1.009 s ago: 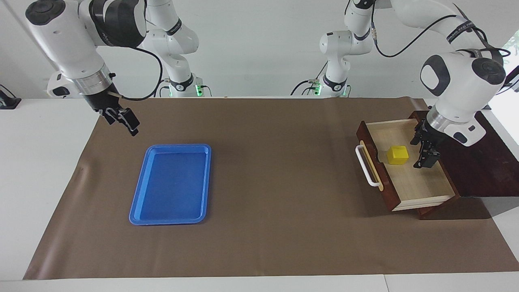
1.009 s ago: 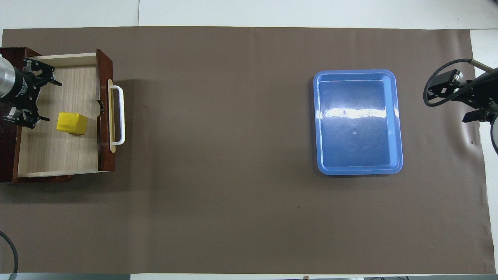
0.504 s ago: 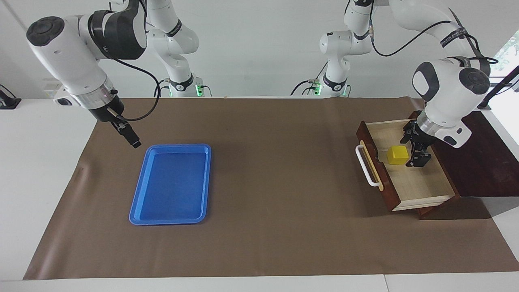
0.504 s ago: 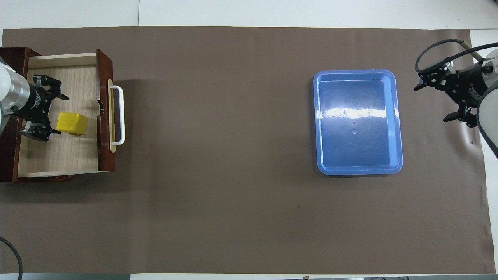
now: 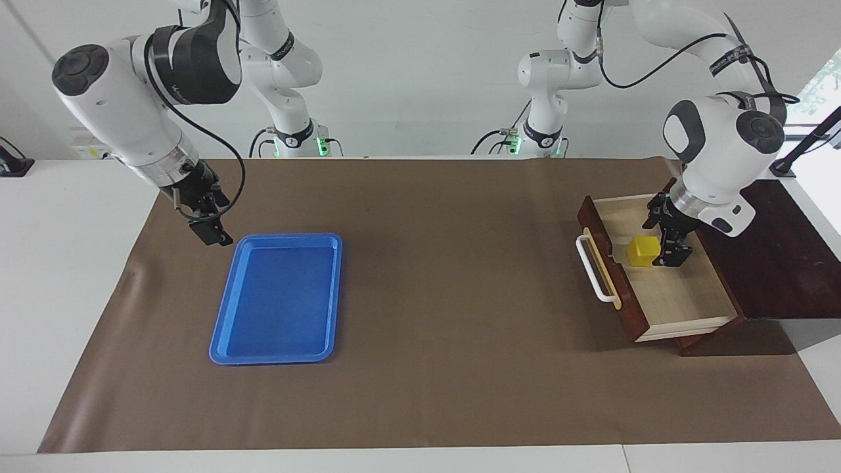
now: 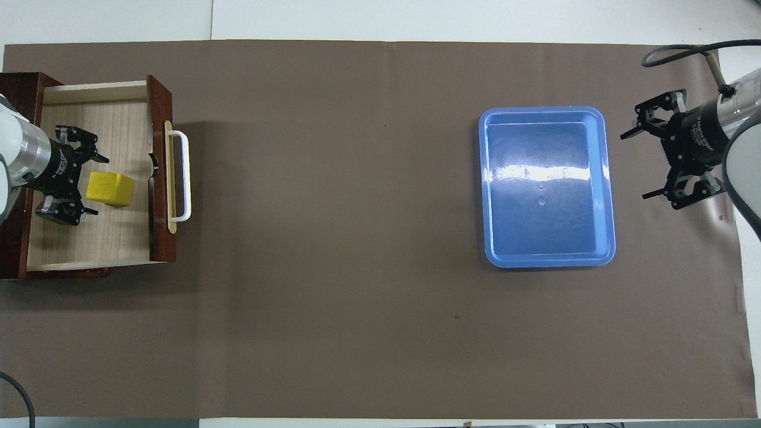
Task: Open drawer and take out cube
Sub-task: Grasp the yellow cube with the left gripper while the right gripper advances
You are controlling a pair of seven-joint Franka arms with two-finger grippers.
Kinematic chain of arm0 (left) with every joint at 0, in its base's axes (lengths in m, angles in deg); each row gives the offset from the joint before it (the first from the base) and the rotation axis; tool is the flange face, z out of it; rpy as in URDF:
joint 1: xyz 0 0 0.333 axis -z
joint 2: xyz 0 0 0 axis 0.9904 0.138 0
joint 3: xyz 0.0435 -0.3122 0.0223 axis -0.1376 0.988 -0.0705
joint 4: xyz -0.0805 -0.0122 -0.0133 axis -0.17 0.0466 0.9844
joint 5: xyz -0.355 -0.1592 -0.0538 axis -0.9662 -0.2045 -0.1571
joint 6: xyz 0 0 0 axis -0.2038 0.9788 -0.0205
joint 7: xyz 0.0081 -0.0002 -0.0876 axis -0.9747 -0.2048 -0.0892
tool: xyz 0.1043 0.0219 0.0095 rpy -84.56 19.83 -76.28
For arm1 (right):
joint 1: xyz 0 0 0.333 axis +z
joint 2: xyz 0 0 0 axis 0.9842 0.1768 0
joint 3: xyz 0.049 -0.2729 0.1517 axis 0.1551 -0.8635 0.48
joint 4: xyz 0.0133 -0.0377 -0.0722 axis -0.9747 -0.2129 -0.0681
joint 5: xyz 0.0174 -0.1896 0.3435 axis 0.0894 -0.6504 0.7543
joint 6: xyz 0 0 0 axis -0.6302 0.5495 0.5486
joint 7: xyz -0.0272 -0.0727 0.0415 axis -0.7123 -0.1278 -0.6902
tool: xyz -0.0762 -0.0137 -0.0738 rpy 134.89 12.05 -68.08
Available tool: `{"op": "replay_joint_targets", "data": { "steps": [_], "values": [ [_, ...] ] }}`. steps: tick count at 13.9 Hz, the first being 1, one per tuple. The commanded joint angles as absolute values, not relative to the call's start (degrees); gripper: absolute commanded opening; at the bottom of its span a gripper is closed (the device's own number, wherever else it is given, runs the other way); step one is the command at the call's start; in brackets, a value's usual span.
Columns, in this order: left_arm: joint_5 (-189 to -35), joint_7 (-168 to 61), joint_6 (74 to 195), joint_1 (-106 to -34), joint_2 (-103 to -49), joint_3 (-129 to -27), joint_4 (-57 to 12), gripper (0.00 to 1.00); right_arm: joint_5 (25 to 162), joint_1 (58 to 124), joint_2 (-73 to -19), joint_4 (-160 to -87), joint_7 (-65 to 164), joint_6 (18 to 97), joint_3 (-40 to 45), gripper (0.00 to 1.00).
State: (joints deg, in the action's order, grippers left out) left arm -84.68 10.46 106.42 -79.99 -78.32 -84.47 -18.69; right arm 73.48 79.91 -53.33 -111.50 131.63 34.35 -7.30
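At the left arm's end of the worktop (image 5: 72, 276), the drawer (image 5: 667, 299) is standing pulled out of its dark cabinet (image 5: 782, 263), with its white handle (image 5: 594, 270) facing the middle of the brown mat (image 5: 447, 295). The cube (image 5: 642, 251) is sitting on the drawer's pale floor, close to the drawer front and in the half nearer to the robots. The left gripper (image 5: 670, 242) is reaching down into the drawer just beside the cube, on the cube's cabinet side, and its jaws are standing wide, one on each side of the cube's near edge, not closing on it; whether they are touching it cannot be told. Well apart, toward the right arm's end, the blue tray (image 5: 276, 359) is lying flat on the mat. The right gripper (image 5: 211, 235) is hanging over the mat just beside the tray's outer side, its jaws also standing wide and holding nothing.
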Motion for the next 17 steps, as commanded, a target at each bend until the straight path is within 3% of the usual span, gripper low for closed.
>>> {"op": "replay_joint_targets", "data": {
  "steps": [1, 5, 7, 9, 11, 12, 17],
  "values": [
    [-85.2, 11.2, 108.8, -79.4, -81.2, -84.9, -23.1, 1.00, 80.0, 77.3, -51.7, -111.6, 133.9, 33.4, -7.1, 1.00],
    [-85.2, 11.4, 108.8, -79.6, -81.4, -84.9, -23.3, 0.99, 87.6, 76.8, -50.1, -111.8, 134.2, 33.4, -7.1, 1.00],
    [-85.2, 12.6, 108.9, -79.6, -81.4, -84.9, -23.3, 0.71, 91.8, 76.7, -49.0, -111.9, 133.9, 33.4, -7.1, 1.00],
    [-85.2, 12.6, 109.0, -79.6, -81.4, -84.9, -23.3, 0.33, 96.4, 77.4, -48.9, -112.3, 133.6, 33.6, -7.1, 1.00],
    [-85.2, 12.7, 109.1, -79.6, -81.4, -84.9, -23.3, 0.07, 99.7, 79.1, -48.8, -113.0, 133.5, 35.3, -7.0, 1.00],
    [-85.2, 12.6, 109.3, -79.6, -81.4, -84.9, -23.3, 0.00, 100.9, 79.5, -47.8, -113.1, 133.1, 36.7, -7.0, 1.00],
    [-85.2, 12.5, 109.1, -79.5, -80.9, -84.8, -21.6, 0.00, 110.9, 82.0, -43.9, -112.9, 132.3, 39.7, -6.6, 1.00]
  ]
}}
